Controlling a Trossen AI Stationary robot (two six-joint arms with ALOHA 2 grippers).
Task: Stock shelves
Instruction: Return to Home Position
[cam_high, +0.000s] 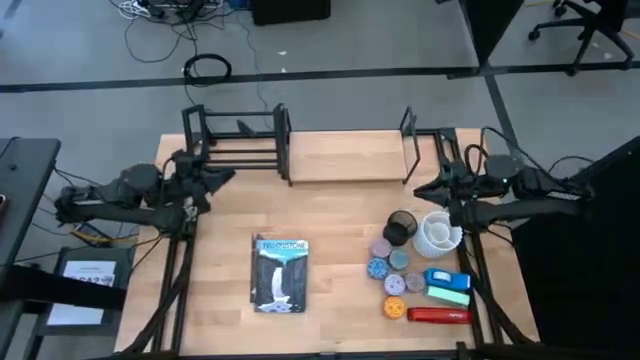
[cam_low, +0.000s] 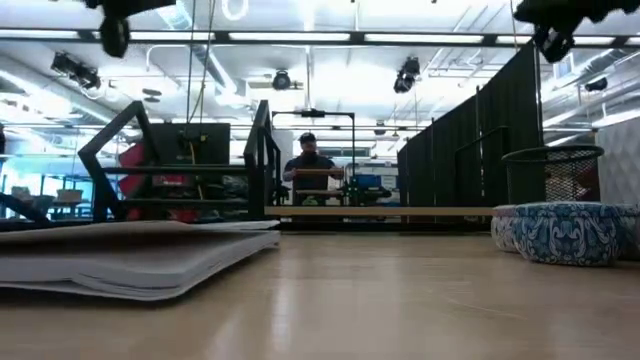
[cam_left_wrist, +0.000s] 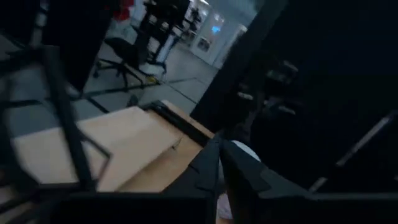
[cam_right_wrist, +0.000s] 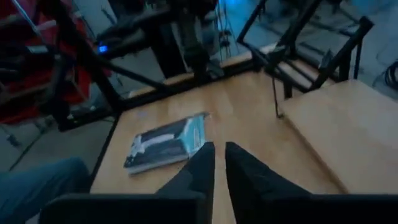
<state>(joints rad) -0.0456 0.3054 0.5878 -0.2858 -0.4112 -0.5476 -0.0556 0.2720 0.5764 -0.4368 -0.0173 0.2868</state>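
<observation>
Shelves (cam_high: 322, 158) stand along the far edge of the table (cam_high: 340, 225). Their black tube rack (cam_high: 235, 140) is on the left arm's side, joined to a pale board (cam_high: 350, 158) that runs toward the right arm and ends in a black upright (cam_high: 410, 140). In the low view the rack (cam_low: 190, 170) rises behind a book (cam_low: 130, 250), with the board (cam_low: 400, 211) stretching level beside it and a seated person (cam_low: 310, 165) far off in the room. The book (cam_high: 280, 275) lies flat near the middle of the table's front half, well apart from the shelves, its cover showing a waterfall. The left gripper (cam_high: 222, 176) hangs just in front of the rack's outer corner. Its wrist view shows the fingers (cam_left_wrist: 205, 171) drawn nearly together with only a thin slit between them, grasping nothing. The right gripper (cam_high: 430, 190) hangs near the board's upright end, above a black mesh cup (cam_high: 400, 225) and a white cup (cam_high: 437, 232) that sit side by side. Its fingers (cam_right_wrist: 199, 165) are likewise pinched close around nothing. In front of the cups are several round tins (cam_high: 385, 265), a blue block (cam_high: 447, 279), a green block (cam_high: 450, 295) and a red bar (cam_high: 438, 315), all grouped on the right arm's side of the table.
</observation>
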